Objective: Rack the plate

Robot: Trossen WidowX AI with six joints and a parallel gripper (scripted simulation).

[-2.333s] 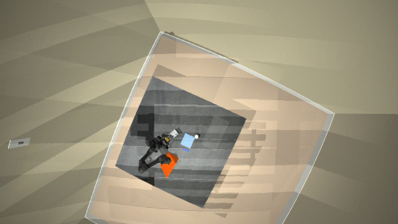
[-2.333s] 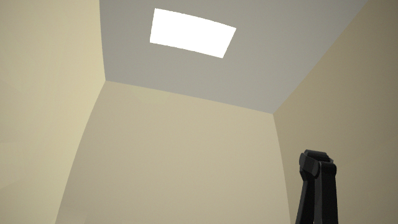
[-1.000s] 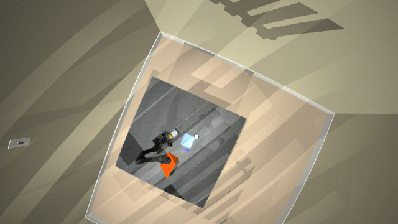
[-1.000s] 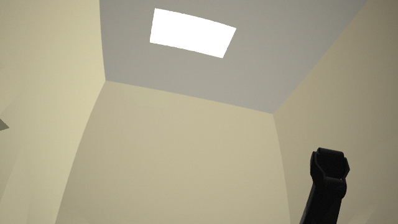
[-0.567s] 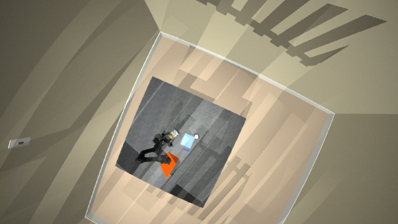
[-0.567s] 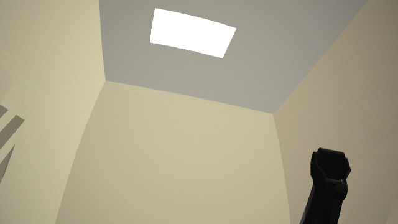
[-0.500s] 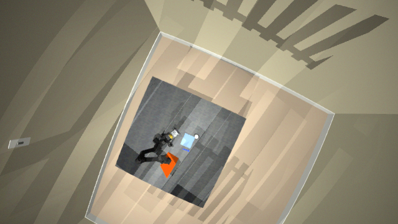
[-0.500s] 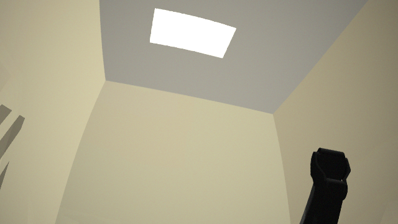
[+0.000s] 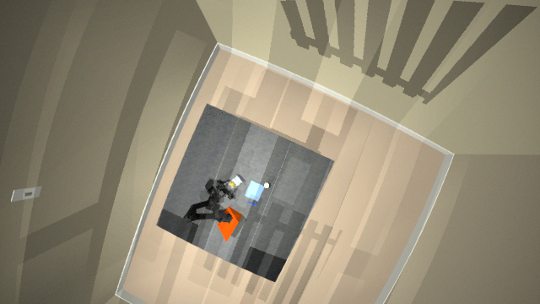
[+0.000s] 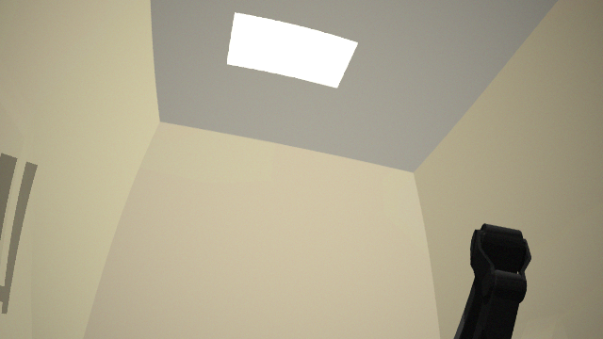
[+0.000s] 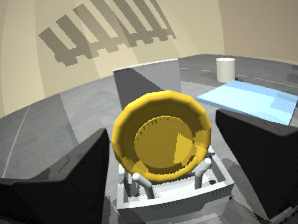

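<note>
The yellow plate (image 11: 165, 142) (image 9: 232, 184) stands upright, tilted a little, in the white dish rack (image 11: 175, 201) (image 9: 239, 180). In the wrist view its face is towards the camera. Two light rail prongs rise in front of its lower edge, and the rack's tall back panel is behind it. The lowest edge of the plate is partly hidden by the rack, so its exact slot is hard to tell. My gripper (image 11: 164, 124) is open, with its black fingers on either side of the plate and a narrow gap showing at each side.
A light blue square sheet (image 9: 254, 191) (image 11: 250, 100) lies beside the rack, with a white cylinder (image 9: 267, 185) (image 11: 225, 70) beyond it. A small blue object (image 9: 252, 203) is near the sheet. An orange piece (image 9: 226, 232) is by the arm. The exterior view shows only part of the black arm (image 10: 501, 250).
</note>
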